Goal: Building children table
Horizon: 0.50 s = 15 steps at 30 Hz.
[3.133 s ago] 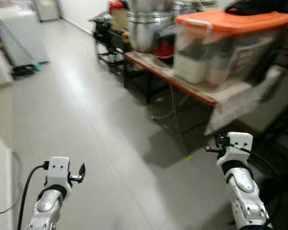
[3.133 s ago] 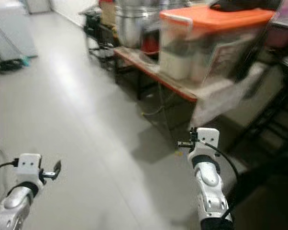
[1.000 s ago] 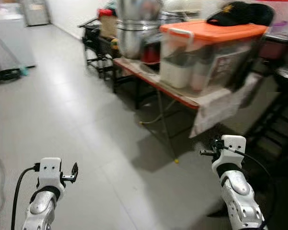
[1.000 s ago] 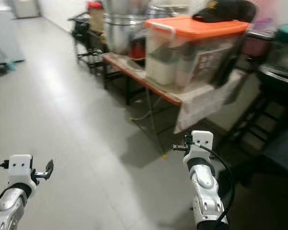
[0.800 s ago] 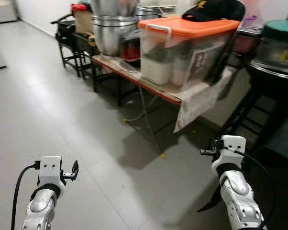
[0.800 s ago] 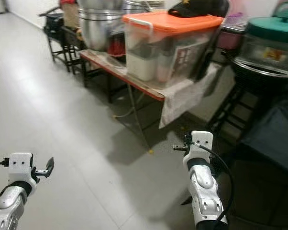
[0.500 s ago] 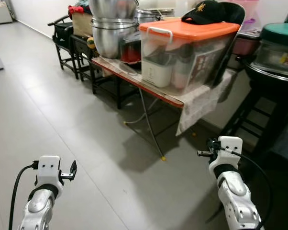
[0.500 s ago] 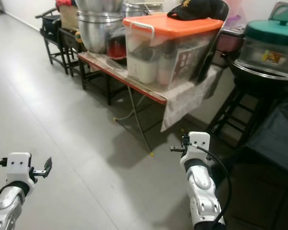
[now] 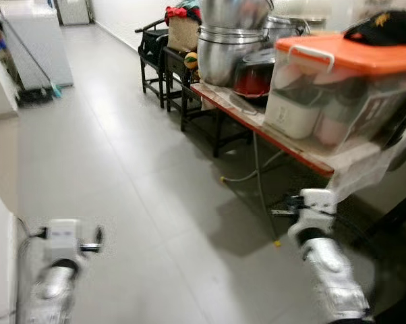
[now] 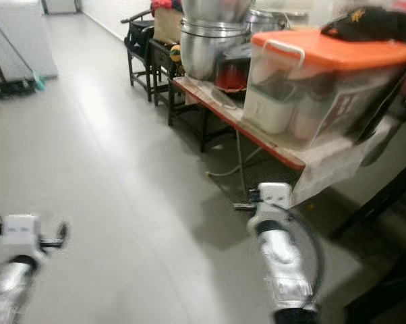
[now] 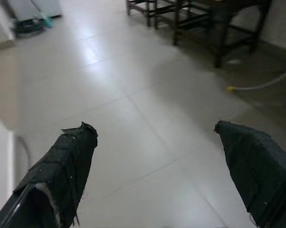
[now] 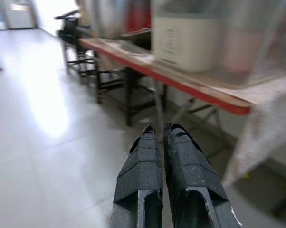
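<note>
Blur on both arms tells you the view has just swung back left: half a second ago the stools and green-lidded pot sat at the right, and now the white cabinet point(image 9: 27, 40) fills the upper left with open floor point(image 9: 122, 155) ahead. Your left gripper point(image 11: 152, 156), lower left, hangs spread wide, holding nothing. Centre right, the folding table point(image 9: 257, 121) carries steel pots point(image 9: 230, 47) and the orange-lidded bin point(image 9: 338, 88). Your right gripper point(image 12: 164, 161), lower right, is pressed closed and empty. No children's table parts are visible, so you're likely searching.
</note>
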Available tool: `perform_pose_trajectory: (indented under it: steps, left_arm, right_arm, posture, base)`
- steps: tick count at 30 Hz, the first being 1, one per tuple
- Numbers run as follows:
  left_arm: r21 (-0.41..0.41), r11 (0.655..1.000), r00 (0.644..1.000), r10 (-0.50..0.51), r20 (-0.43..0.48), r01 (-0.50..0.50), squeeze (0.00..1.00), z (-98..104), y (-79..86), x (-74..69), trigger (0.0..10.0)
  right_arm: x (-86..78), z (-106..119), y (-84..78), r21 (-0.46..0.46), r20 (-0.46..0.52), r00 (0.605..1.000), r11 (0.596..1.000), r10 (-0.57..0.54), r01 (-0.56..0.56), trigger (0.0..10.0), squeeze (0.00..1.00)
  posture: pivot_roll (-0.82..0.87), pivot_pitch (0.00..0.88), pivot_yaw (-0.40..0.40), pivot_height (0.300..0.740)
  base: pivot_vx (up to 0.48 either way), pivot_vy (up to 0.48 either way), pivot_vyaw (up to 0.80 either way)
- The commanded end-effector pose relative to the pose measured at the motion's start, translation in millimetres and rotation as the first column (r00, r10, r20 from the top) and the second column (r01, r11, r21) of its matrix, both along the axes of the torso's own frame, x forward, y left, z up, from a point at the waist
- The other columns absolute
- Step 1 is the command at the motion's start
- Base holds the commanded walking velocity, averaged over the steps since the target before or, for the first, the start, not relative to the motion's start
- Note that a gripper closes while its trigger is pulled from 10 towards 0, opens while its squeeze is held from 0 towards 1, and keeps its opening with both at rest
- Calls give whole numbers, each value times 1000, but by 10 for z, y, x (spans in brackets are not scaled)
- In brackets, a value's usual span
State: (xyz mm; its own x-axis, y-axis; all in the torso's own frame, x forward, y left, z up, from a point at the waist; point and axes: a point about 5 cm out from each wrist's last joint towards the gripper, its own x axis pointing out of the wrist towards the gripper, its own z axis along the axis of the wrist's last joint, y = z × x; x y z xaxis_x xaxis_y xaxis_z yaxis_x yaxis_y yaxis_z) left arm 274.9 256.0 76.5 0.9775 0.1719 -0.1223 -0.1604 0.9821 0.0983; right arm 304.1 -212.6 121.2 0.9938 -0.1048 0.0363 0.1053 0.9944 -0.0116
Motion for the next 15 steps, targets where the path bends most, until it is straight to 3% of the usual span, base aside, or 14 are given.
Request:
perform_pose_trajectory:
  steps: [1,15]
  left_arm:
    - [-5,1000,1000,4,-28,-4,0,-69,0,-43,10000]
    - [-10,1000,999,1,-43,-1,0,-111,-5,-68,10000]
  right_arm:
    - [-13,-25,-2,-6,-8,1000,1000,-5,5,10000,0]
    - [-19,-72,-46,-4,-28,1000,1000,-7,7,10000,0]
  posture:
    - [169,0,-39,740]
    - [171,0,-42,740]
  base:
    - [0,0,0]
    - [0,0,0]
